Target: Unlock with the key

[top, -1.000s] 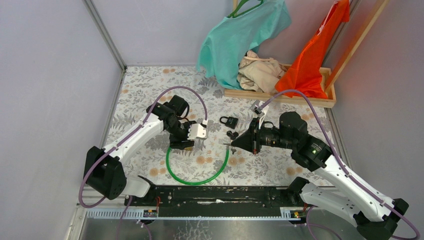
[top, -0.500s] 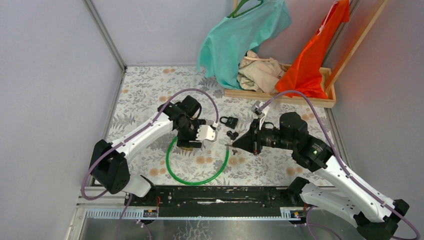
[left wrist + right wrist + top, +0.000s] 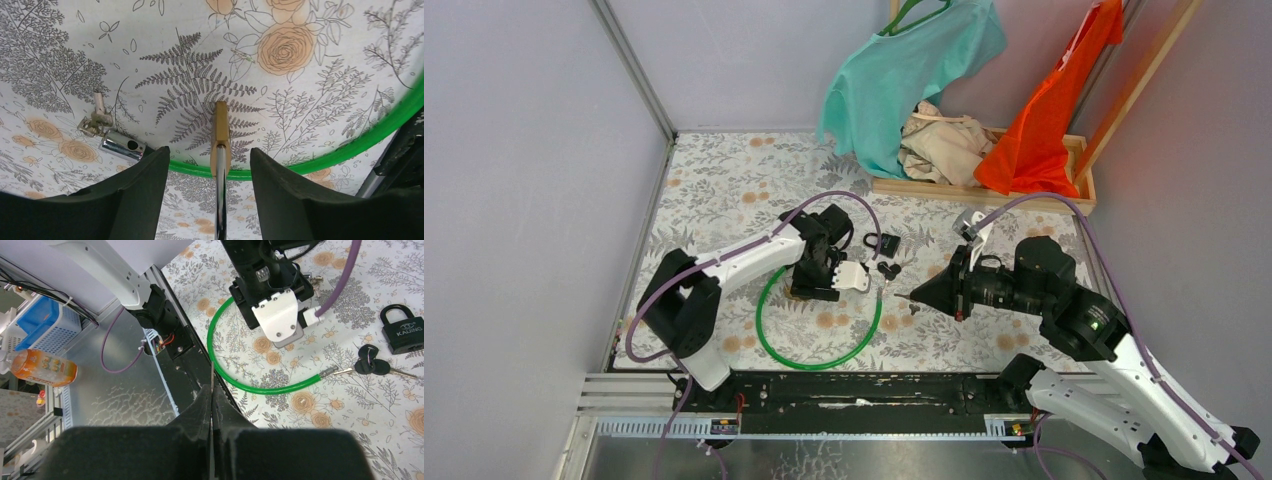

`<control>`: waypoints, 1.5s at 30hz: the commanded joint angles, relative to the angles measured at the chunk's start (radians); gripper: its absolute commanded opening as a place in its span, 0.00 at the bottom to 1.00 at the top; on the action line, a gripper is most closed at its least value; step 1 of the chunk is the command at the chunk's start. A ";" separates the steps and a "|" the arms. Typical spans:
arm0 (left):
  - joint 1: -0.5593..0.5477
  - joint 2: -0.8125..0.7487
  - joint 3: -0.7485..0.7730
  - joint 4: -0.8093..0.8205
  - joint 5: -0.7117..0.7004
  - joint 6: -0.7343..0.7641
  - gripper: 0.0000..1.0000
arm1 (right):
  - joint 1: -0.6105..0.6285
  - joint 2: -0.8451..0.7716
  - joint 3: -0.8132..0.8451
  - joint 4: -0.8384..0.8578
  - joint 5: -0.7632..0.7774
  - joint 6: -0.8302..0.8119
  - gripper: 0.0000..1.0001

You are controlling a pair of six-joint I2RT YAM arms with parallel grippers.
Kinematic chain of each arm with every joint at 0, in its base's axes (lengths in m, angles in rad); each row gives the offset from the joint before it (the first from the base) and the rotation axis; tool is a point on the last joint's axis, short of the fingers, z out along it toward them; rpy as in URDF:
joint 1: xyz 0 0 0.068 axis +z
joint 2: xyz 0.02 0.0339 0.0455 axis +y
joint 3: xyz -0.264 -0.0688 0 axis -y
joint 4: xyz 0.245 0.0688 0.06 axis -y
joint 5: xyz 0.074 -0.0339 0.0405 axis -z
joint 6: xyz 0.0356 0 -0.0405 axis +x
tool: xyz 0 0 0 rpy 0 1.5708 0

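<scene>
Left gripper (image 3: 207,156) wide, straddling brass padlock (image 3: 220,125) on green cable (image 3: 350,150), likely to steady it; right gripper (image 3: 212,396) pinched shut on thin key (image 3: 212,376), pointed toward padlock.

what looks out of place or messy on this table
The clothes: a teal shirt, an orange shirt and a crumpled beige garment slump over a wooden tray at the far right corner, nothing to do with locks. The black padlock and black-headed keys lie loose; no damage shows.
</scene>
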 commanded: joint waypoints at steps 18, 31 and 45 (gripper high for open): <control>-0.143 0.187 0.066 -0.090 -0.316 -0.157 0.56 | -0.004 -0.065 0.059 -0.062 0.012 -0.036 0.00; -0.144 0.192 -0.007 -0.053 -0.390 -0.196 0.60 | -0.004 -0.067 0.056 -0.056 0.008 -0.038 0.00; -0.142 0.218 -0.014 -0.055 -0.388 -0.253 0.14 | -0.003 -0.039 0.064 -0.035 -0.010 -0.036 0.00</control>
